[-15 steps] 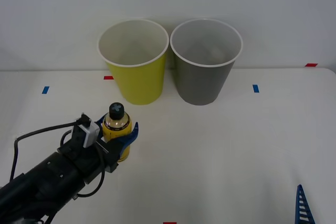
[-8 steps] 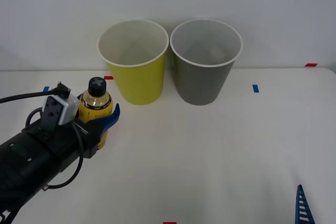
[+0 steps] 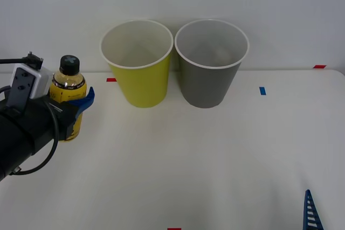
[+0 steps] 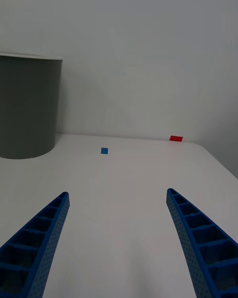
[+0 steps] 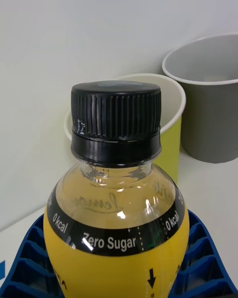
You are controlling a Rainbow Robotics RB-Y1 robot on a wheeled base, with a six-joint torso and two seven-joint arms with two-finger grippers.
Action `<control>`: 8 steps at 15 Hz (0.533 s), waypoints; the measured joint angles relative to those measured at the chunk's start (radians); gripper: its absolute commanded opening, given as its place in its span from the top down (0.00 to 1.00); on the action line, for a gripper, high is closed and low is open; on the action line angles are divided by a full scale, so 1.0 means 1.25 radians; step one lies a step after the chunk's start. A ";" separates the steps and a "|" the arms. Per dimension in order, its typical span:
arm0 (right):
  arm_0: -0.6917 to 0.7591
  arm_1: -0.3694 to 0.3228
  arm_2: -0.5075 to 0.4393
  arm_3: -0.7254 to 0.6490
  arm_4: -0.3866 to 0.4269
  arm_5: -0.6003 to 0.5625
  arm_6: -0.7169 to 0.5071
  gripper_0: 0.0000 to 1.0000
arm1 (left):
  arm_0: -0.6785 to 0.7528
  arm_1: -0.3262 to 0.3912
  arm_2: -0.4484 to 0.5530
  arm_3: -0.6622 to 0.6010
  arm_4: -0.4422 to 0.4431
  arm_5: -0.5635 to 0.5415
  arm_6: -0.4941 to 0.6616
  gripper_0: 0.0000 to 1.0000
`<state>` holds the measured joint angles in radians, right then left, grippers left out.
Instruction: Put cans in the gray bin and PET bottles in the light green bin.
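Bottle [image 3: 68,95] left of light green bin [image 3: 137,63], gray bin [image 3: 211,63] right

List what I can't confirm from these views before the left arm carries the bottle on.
- Small yellow-labelled plastic bottle with black cap: its base, front view, hidden by the left gripper.
- Tall yellow-green plastic bin: floor, hidden by its near wall.
- Tall dark gray plastic bin: same.
- Right gripper: front view, cut off by the edge.

The left arm reaches in from the near left, its hand [image 3: 75,109] clamped on the bottle and raised. The right hand [image 4: 118,243] waits low at the near right, fingers spread apart.
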<state>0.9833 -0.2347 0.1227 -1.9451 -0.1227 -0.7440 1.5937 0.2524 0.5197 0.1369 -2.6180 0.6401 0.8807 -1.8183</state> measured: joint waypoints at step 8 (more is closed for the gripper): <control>0.000 0.000 0.000 0.000 0.000 0.000 0.000 0.36 | -0.209 -0.023 0.103 0.000 0.057 0.137 -0.009 1.00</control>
<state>0.9833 -0.2347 0.1227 -1.9450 -0.1227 -0.7440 1.5937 -0.0088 0.4908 0.2653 -2.6182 0.7111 1.0521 -1.8294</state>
